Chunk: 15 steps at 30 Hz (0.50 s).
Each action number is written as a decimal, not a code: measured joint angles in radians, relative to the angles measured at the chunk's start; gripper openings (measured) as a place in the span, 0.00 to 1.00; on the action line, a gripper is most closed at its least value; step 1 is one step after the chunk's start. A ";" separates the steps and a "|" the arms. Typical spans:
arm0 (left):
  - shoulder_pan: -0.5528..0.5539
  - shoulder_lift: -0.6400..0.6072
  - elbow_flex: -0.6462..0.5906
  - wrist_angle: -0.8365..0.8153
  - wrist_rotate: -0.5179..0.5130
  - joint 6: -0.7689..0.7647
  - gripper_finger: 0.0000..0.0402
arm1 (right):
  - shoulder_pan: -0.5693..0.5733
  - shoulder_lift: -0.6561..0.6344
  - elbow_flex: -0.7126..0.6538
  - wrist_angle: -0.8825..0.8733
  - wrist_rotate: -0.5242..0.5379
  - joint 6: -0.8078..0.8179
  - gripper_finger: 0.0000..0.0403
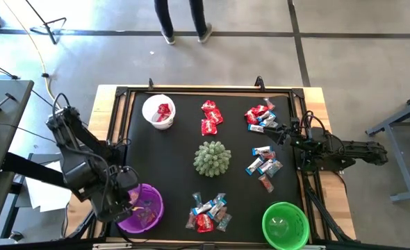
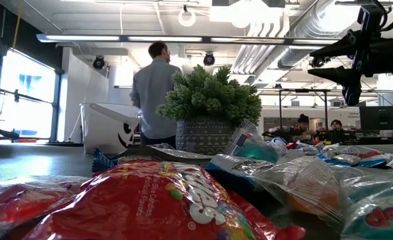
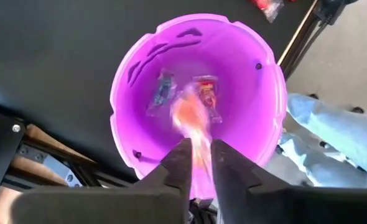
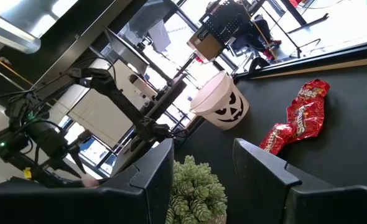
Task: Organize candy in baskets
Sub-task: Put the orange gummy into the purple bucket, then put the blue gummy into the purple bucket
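On the black table mat [image 1: 184,160], most candy [image 1: 263,164] is left unsorted; a pinkish piece [image 3: 193,124] is being released by the parting left gripper [image 3: 199,163] above the purple basket [image 3: 246,146], while the right gripper [image 4: 202,162] is held open.

— Which colours did we record on the baskets?
— White basket [image 1: 159,111] with a black face pattern, purple basket [image 1: 144,208], bright green basket [image 1: 285,223]. We noted red wrappers [image 1: 211,117] on black mat [image 1: 184,160].

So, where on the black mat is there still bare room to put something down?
Free: the wide patch between the white basket, the purple basket and the spiky green ball; also a small gap between the ball and the green basket. Crowded: the right side, where candy piles lie near the right hand.
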 joint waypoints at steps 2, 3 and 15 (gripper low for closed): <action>0.000 0.007 0.000 0.008 0.000 0.000 0.19 | 0.000 0.000 0.000 0.000 0.000 0.000 0.40; 0.000 0.009 0.000 0.014 0.000 0.001 0.22 | 0.000 0.000 0.000 0.000 0.000 0.000 0.40; 0.036 0.010 0.000 0.113 -0.109 0.161 0.28 | 0.000 0.000 0.000 0.000 0.000 0.000 0.40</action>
